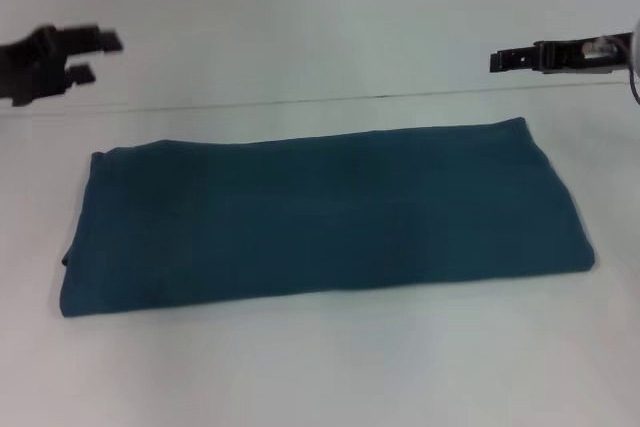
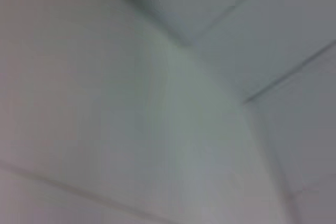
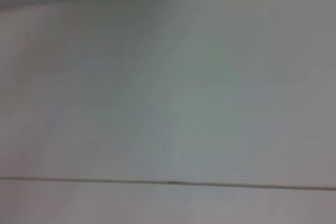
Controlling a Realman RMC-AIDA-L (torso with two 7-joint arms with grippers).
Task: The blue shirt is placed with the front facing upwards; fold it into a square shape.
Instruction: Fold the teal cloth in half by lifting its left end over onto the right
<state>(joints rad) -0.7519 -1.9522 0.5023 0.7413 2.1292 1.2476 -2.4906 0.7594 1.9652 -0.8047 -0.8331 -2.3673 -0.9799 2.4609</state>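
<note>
Shirt (image 1: 320,212) lay folded into a long rectangle, not yet square. Left gripper (image 1: 88,57) hovered apart, spread; right gripper (image 1: 500,60) open, empty.

Head view: even, soft light, no glare on the worktop (image 1: 320,367). The shirt (image 1: 320,222) throws only a thin shadow along its near edge; its surface is a bit soft, w/ fine detail lost. Both wrist views are heavily blurred, pale grey w/ faint dark lines; nothing in them is in focus.
</note>
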